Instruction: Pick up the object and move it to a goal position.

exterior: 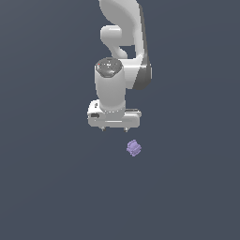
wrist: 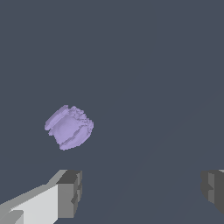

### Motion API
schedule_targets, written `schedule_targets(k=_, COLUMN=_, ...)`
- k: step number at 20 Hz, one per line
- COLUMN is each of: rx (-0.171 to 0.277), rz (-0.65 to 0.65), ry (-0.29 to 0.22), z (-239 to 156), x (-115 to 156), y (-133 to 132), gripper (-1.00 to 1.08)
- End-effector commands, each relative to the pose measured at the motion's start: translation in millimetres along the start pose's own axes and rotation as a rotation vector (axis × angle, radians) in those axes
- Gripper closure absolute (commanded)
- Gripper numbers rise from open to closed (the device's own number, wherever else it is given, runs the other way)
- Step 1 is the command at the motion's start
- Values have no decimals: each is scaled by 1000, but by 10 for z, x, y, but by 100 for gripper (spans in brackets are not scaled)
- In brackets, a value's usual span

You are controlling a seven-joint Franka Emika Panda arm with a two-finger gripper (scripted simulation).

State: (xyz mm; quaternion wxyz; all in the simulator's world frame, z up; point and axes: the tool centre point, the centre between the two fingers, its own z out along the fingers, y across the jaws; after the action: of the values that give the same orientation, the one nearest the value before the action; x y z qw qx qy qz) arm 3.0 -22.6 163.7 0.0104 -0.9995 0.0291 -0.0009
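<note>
The object (exterior: 134, 148) is a tiny lavender-purple, lumpy, ridged piece lying on the dark grey surface. In the exterior view it sits just below and slightly to the right of my white gripper (exterior: 115, 129), apart from it. In the wrist view the object (wrist: 69, 127) lies beyond the fingertips, off to one side near one finger (wrist: 70, 193), not between them. My gripper (wrist: 142, 190) is open wide and empty; the other finger (wrist: 213, 188) shows at the frame edge.
The white arm (exterior: 123, 56) rises behind the gripper in the exterior view. The flat dark grey surface (exterior: 56, 187) spreads all around. No goal marker shows.
</note>
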Motion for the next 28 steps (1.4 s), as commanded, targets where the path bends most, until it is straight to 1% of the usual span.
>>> schedule_targets(k=1, rx=0, rz=0, ry=0, z=0, x=0, y=0, gripper=-92)
schedule_targets(k=10, rx=-21, rz=-30, ry=-24, z=66, x=-23, y=-101, gripper=-92)
schedule_targets(k=17, rx=-21, rz=-41, ry=-24, z=77, x=-18, y=-113, gripper=-92)
schedule_targets(k=23, rx=-24, rz=-123, ry=-23, z=152, x=16, y=-201, gripper=-92)
schedule_targets(k=28, rx=-26, rz=-241, ry=-22, z=261, x=62, y=-329, gripper=-92)
